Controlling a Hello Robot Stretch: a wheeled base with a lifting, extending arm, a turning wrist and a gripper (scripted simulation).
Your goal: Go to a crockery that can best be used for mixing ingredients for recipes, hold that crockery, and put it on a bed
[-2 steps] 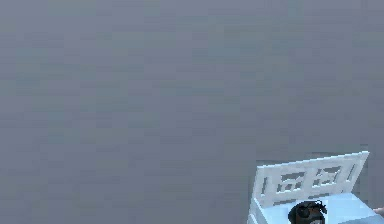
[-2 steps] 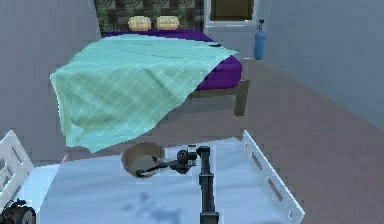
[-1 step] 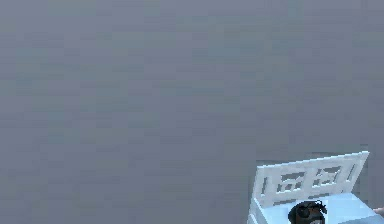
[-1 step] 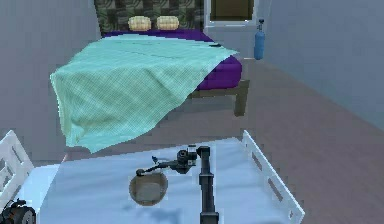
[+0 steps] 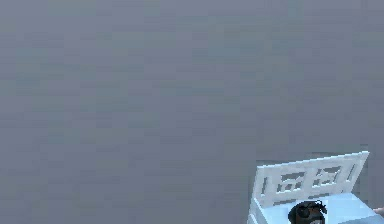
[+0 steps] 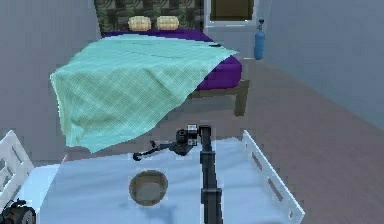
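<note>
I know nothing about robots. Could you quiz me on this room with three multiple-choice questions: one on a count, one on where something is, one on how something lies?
1. How many pillows lie on the purple-sheeted bed? A one; B two; C four.
2. Where is the brown bowl? A on the bed; B on the floor; C on the pale blue surface with white rails.
3. How does the teal blanket lie? A draped over the bed, hanging off its corner; B folded in a neat pile; C rolled up on the floor.

Answers:
1 B: two yellowish ones sit side by side at the bed's head.
2 C: pale blue shows all around it.
3 A: it spreads wide and spills past the mattress edge.
</note>
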